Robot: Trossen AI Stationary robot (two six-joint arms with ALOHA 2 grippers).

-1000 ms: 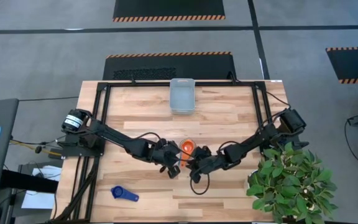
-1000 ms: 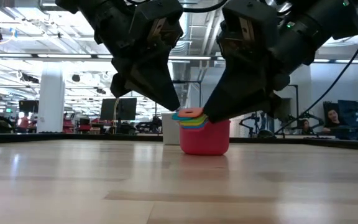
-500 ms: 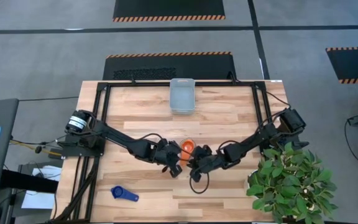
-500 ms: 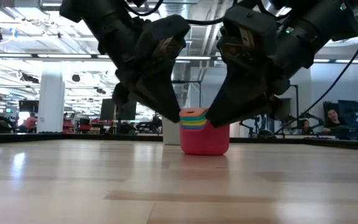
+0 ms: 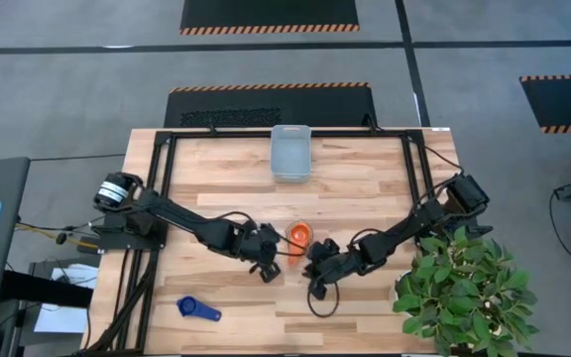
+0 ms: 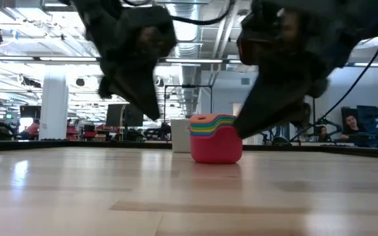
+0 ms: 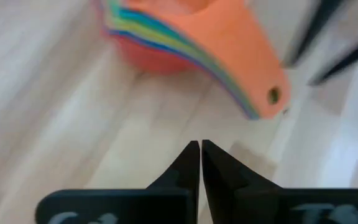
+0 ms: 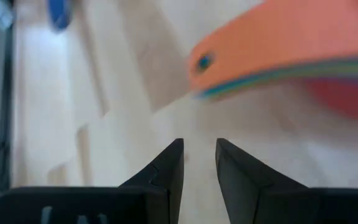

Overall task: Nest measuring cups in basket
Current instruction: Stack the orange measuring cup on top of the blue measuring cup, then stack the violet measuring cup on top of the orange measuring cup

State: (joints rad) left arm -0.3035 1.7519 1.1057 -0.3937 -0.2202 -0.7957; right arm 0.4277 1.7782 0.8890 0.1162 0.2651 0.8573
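The nested measuring cups (image 5: 297, 235) stand as one stack on the table's middle, red at the bottom (image 6: 215, 147) and orange on top. Their stacked flat handles (image 7: 247, 74) point toward the near edge. My left gripper (image 5: 269, 266) hangs shut just near-left of the handles and touches nothing. My right gripper (image 5: 317, 270) hangs near-right of them with a narrow gap between its fingers (image 8: 199, 152). One darker blue cup (image 5: 198, 309) lies alone near the near-left corner. The basket (image 5: 290, 153) sits at the far edge, holding nothing that I can see.
A potted plant (image 5: 464, 293) crowds the table's near-right corner beside my right arm. A black frame (image 5: 157, 178) runs along the table's sides and far edge. Bare wood (image 5: 365, 188) lies between the stack and the basket.
Both grippers have spread slightly apart, the left leftward and the right rightward. The stack has stayed in place, and its top cups now sit level.
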